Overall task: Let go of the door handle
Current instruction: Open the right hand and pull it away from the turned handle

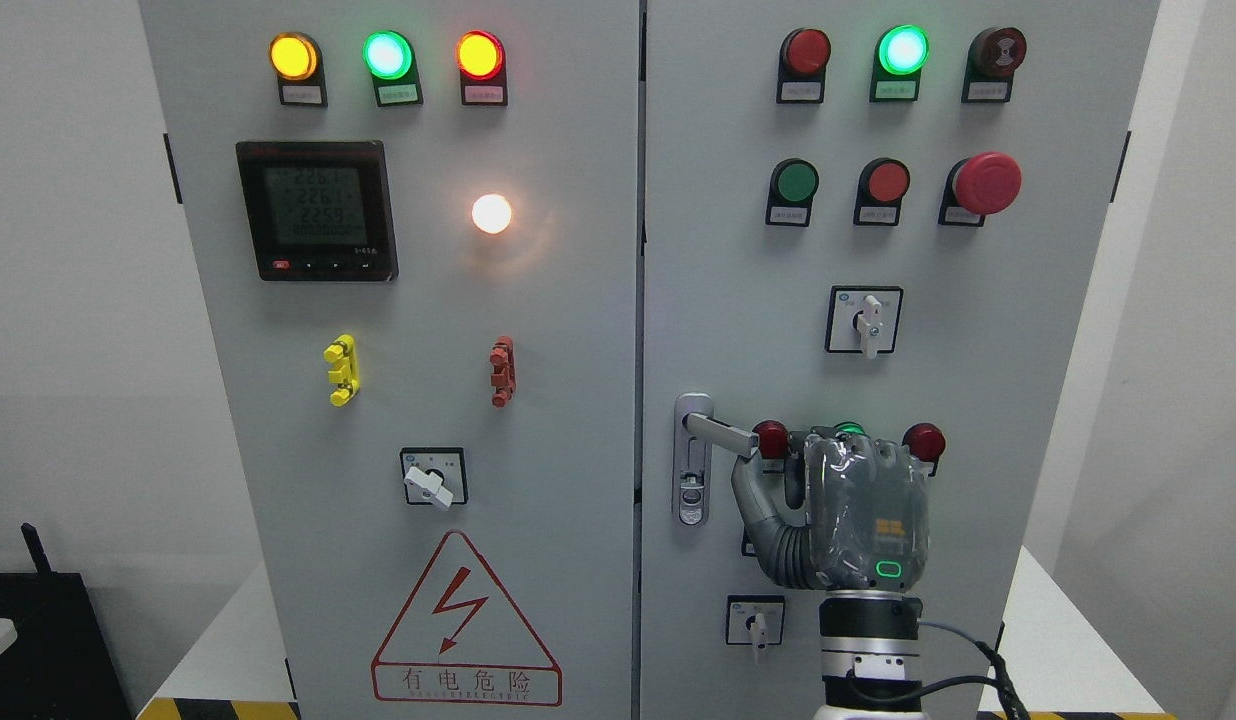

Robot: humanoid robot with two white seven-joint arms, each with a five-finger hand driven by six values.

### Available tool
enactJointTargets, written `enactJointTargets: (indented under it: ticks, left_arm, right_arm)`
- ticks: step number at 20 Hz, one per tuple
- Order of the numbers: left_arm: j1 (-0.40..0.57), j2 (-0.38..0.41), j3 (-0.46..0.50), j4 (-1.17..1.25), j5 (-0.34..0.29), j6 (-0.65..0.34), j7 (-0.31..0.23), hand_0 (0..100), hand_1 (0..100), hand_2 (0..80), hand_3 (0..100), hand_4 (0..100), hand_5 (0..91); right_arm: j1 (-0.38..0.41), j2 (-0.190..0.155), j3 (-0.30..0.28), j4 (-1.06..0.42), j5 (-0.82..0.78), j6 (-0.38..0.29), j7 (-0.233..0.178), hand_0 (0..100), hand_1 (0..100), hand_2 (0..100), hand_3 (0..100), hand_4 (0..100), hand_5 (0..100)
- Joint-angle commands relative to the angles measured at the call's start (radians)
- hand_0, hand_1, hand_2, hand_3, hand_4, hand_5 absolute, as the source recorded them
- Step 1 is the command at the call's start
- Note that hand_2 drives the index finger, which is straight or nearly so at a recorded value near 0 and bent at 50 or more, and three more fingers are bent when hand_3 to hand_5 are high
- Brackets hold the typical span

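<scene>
My right thumb is at the free end of the swung-out door handle (pixel 723 432), fingers curled beside it; next, uncurl and back off.

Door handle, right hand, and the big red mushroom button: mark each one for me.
Door handle (pixel 720 431): head view, on the silver lever swung out from its plate.
Right hand (pixel 863 505): head view, on the back of the hand.
Red mushroom button (pixel 988 182): head view, on its red cap.
</scene>
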Motion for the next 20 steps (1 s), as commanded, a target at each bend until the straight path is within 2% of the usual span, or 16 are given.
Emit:
enactJointTargets:
  ticks: [1, 4, 6, 9, 12, 13, 14, 15, 17, 19, 20]
  left_arm:
    - [0.0, 0.0, -0.012, -0.015, 0.0, 0.0, -0.001, 12, 39, 0.0, 0, 0, 0.0]
    - [0.0, 0.0, -0.012, -0.015, -0.001, 0.0, -0.001, 12, 39, 0.0, 0, 0, 0.0]
    - [0.0, 0.0, -0.012, -0.015, -0.001, 0.0, -0.001, 12, 39, 0.0, 0, 0, 0.0]
    - [0.0, 0.0, -0.012, -0.015, 0.0, 0.0, -0.001, 12, 39, 0.0, 0, 0, 0.0]
    - [0.0, 0.0, -0.012, -0.015, 0.0, 0.0, -0.001, 12, 39, 0.0, 0, 0, 0.0]
    - [0.0, 0.0, -0.012, -0.015, 0.0, 0.0, 0.001, 12, 39, 0.0, 0, 0, 0.0]
    - [0.0, 0.0, -0.012, -0.015, 0.0, 0.0, -0.001, 12, 39, 0.0, 0, 0, 0.0]
    - [0.0, 0.0, -0.012, -0.015, 0.0, 0.0, -0.001, 12, 39, 0.0, 0, 0, 0.0]
    - [0.0, 0.0, -0.012, -0.015, 0.0, 0.0, -0.001, 12, 39, 0.0, 0, 0, 0.0]
    - [0.0, 0.0, -0.012, -0.015, -0.001, 0.0, 0.001, 12, 39, 0.0, 0, 0, 0.0]
    - [0.0, 0.0, -0.012, -0.015, 0.0, 0.0, -0.001, 12, 39, 0.0, 0, 0, 0.0]
  right_arm:
    - [0.027, 0.002, 0.005, -0.003, -0.002, -0.002, -0.011, 57, 34, 100, 100, 100, 97]
    - [0.042, 0.001, 0.008, -0.021, -0.002, -0.007, -0.014, 58, 35, 100, 100, 100, 97]
    - [0.066, 0.001, 0.008, -0.038, -0.003, -0.016, -0.033, 59, 35, 100, 100, 100, 97]
    - [0.106, -0.002, -0.004, -0.087, -0.003, -0.07, -0.06, 62, 35, 100, 100, 100, 97]
    - [0.16, -0.004, -0.022, -0.156, -0.005, -0.096, -0.068, 62, 33, 100, 100, 100, 97]
    - [0.171, -0.002, -0.031, -0.177, -0.008, -0.105, -0.079, 62, 31, 97, 100, 100, 96]
    - [0.18, -0.002, -0.038, -0.194, -0.009, -0.119, -0.09, 61, 30, 87, 100, 99, 95]
    - [0.183, 0.001, -0.047, -0.211, -0.011, -0.136, -0.099, 61, 29, 82, 100, 96, 95]
    - [0.191, 0.001, -0.068, -0.239, -0.011, -0.18, -0.114, 59, 29, 65, 100, 88, 90]
    - [0.195, 0.004, -0.085, -0.247, -0.012, -0.223, -0.116, 57, 30, 45, 79, 70, 72]
    - [0.197, 0.004, -0.09, -0.247, -0.012, -0.232, -0.114, 57, 31, 40, 72, 64, 67]
